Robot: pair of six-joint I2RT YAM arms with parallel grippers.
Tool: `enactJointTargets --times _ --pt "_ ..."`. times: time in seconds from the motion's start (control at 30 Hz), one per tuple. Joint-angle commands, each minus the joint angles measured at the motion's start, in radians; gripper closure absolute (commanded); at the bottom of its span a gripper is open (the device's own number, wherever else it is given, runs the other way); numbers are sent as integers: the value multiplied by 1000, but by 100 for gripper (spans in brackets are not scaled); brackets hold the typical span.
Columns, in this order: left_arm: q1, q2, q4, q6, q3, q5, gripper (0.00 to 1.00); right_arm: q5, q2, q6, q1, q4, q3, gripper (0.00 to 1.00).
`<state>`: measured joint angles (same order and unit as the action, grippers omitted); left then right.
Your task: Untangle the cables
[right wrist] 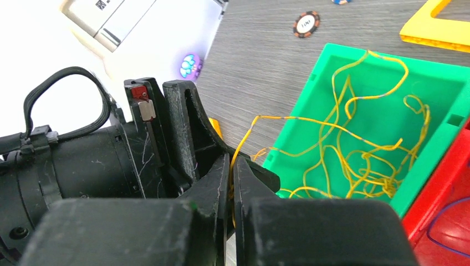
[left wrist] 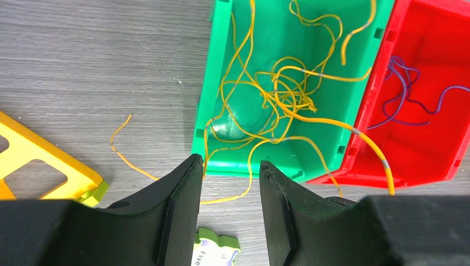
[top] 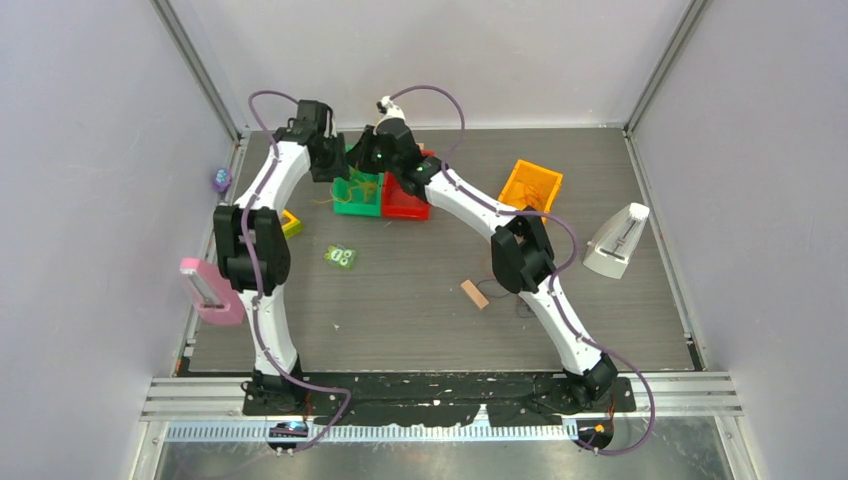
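Where cables (left wrist: pixel 282 97) lie: green bin (left wrist: pixel 219 55), upper centre.
Left hand (left wrist: pixel 230 163): released, empty.
Right hand (right wrist: pixel 231 166): clenched on yellow cable (right wrist: pixel 246 130).

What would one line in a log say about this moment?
left claw: open, beside green bin | right claw: shut on yellow cable | purple cables in red bin

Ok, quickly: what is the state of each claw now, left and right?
Left claw: open, holding nothing.
Right claw: closed on a yellow cable.
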<state>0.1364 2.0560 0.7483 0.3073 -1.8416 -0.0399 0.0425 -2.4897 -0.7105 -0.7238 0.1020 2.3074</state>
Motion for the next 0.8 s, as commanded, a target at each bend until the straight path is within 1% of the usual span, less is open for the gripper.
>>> enactJointTargets --times 0.0,0.03,0.07,0.17,0.27,0.33,0.43,0.53,0.63,0.77 --pt "33 -174 -16 2 -11 -116 55 -91 8 -3 32 -49 -116 94" --pt "31 -164 -15 3 -15 -121 55 -67 27 -3 34 -98 -188 94" --pt "29 -150 -9 3 -26 -125 56 -40 69 -2 37 -182 -225 94" --pt "22 -119 -11 2 -34 -141 57 42 164 -3 50 -313 -371 95" --pt "0 -110 -43 18 -24 -183 58 89 230 -1 65 -458 -466 95" --pt "-15 -109 -53 30 -26 -210 58 123 261 -1 74 -513 -516 95" --pt "-28 -122 -55 34 -34 -223 58 126 272 6 77 -511 -518 95" --pt "-40 -145 -57 35 -31 -219 57 107 248 6 80 -456 -467 95" --pt "-53 -171 -63 34 -16 -215 55 93 200 4 78 -401 -413 95" --pt "-74 -214 -94 43 33 -191 50 89 143 -2 77 -392 -357 95"
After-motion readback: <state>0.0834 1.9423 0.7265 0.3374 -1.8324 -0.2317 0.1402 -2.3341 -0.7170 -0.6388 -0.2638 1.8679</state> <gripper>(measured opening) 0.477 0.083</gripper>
